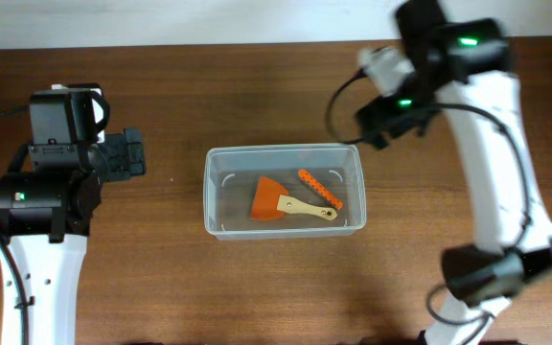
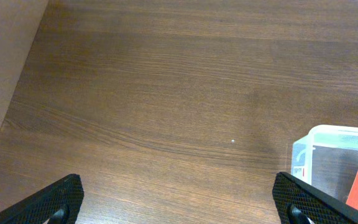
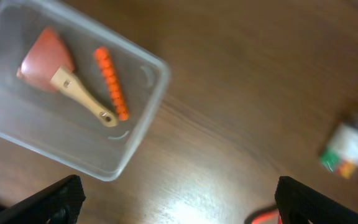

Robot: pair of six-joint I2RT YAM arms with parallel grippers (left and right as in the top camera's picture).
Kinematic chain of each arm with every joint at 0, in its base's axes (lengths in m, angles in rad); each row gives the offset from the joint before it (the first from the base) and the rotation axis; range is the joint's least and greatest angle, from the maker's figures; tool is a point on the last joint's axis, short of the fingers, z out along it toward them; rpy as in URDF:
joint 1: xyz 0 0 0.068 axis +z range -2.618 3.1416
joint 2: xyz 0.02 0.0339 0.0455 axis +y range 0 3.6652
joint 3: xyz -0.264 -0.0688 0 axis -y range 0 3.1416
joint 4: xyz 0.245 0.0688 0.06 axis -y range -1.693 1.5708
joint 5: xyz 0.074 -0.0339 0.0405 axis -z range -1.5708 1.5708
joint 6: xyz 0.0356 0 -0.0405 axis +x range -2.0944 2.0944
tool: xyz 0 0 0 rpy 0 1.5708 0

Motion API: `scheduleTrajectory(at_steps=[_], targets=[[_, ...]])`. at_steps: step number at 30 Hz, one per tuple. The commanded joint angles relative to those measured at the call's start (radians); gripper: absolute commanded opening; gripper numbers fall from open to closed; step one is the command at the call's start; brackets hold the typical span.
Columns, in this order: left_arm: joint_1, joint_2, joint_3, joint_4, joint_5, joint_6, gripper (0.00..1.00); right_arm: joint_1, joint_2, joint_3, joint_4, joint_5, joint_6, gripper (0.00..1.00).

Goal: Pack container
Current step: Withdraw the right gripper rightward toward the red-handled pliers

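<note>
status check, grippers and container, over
Jaws open and empty on left gripper and right gripper. Inside container: orange scraper, orange beaded strip. Nothing over its opening; small blurred item lies apart from it.

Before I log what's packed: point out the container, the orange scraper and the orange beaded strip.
container [image 1: 207, 192], overhead view, left rim.
orange scraper [image 1: 267, 199], overhead view, blade.
orange beaded strip [image 1: 320, 189], overhead view, middle.

This looks like a robotics lab bench. A white-and-black left robot arm [image 1: 41, 192] and right robot arm [image 1: 492, 163] stand at a dark wood-grain worktop [image 1: 257, 86]. A black cable [image 1: 336, 96] loops loose, and a plain pale wall [image 1: 161, 19] runs along the far edge.
</note>
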Motion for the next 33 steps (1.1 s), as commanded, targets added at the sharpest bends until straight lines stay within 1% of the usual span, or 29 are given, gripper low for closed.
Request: scheduleTrajectory(at_steps=[1, 4, 5, 7, 8, 9, 12, 14, 20, 26, 30, 33], targets=[[-0.002, -0.003, 0.022, -0.001, -0.014, -0.010, 0.99, -0.101, -0.200, -0.047, -0.006, 0.052, 0.117, 0.99], [-0.002, -0.003, 0.022, -0.001, -0.014, -0.010, 0.99, -0.219, -0.303, -0.117, -0.006, 0.052, 0.143, 0.99], [-0.002, -0.003, 0.022, -0.001, -0.014, -0.011, 0.99, -0.316, -0.357, -0.177, -0.006, 0.052, 0.179, 0.99], [-0.002, -0.003, 0.022, -0.001, -0.014, -0.011, 0.99, -0.418, -0.390, -0.243, -0.006, 0.052, 0.206, 0.99], [-0.002, -0.003, 0.022, -0.001, -0.014, -0.010, 0.99, -0.467, -0.398, -0.277, -0.006, 0.052, 0.211, 0.99], [-0.002, -0.003, 0.022, -0.002, -0.014, -0.010, 0.99, -0.550, -0.400, -0.338, 0.003, 0.051, 0.221, 0.99], [-0.001, -0.003, 0.022, -0.001, -0.014, -0.011, 0.99, -0.648, -0.387, -0.436, 0.066, 0.031, 0.221, 0.99], [-0.001, -0.003, 0.022, -0.002, -0.014, -0.010, 0.99, -0.694, -0.372, -0.493, 0.126, -0.017, 0.221, 0.99], [-0.001, -0.003, 0.022, -0.001, -0.014, -0.010, 0.99, -0.784, -0.291, -0.684, 0.330, -0.031, 0.220, 0.99], [-0.002, -0.003, 0.022, -0.001, -0.014, -0.010, 0.99, -0.790, -0.193, -0.828, 0.455, 0.008, 0.218, 0.99], [-0.002, -0.003, 0.022, -0.002, -0.014, -0.010, 0.99, -0.787, -0.115, -0.913, 0.522, 0.010, 0.167, 0.99], [-0.001, -0.003, 0.022, -0.001, -0.014, -0.010, 0.99, -0.788, -0.065, -0.943, 0.557, 0.010, 0.137, 0.99]])
